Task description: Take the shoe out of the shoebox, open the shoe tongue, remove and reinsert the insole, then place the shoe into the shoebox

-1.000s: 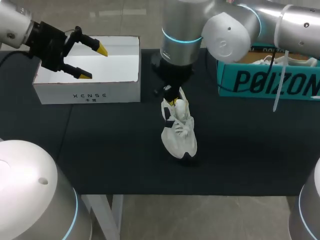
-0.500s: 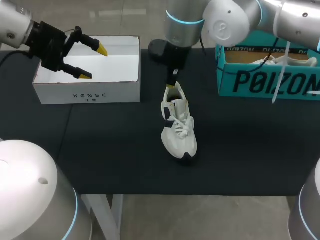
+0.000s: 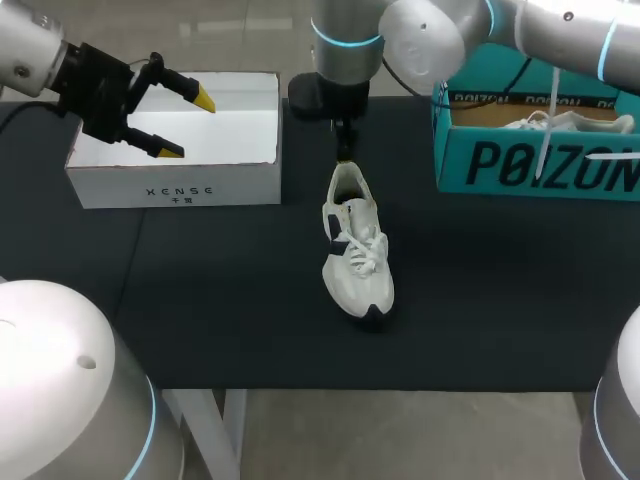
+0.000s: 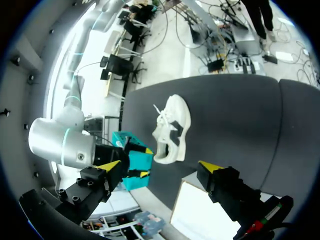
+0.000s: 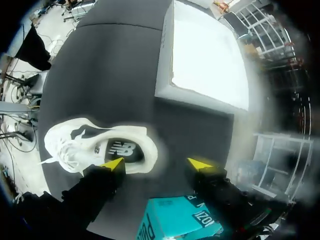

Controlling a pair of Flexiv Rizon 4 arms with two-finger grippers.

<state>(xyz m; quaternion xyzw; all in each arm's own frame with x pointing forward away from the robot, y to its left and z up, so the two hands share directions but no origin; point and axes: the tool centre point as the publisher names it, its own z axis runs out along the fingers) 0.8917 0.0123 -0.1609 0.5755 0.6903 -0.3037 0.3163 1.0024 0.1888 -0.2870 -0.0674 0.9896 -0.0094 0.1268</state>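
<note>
My right gripper (image 3: 344, 152) has risen clear behind the white sneaker (image 3: 357, 255), jaws wide, empty; left gripper (image 3: 180, 122) wide too; insole work seems next

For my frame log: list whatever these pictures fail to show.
- Head view: right pincer opening, seen edge-on below its wrist.
- Head view: shoe interior, too small to make out.
- Head view: teal box contents, crossed by the right arm and cut off by the edge.

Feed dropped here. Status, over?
Left hand open over white shoebox. Right hand open, empty, above heel of shoe. Shoe upright on table, insole in. Nothing in between.
</note>
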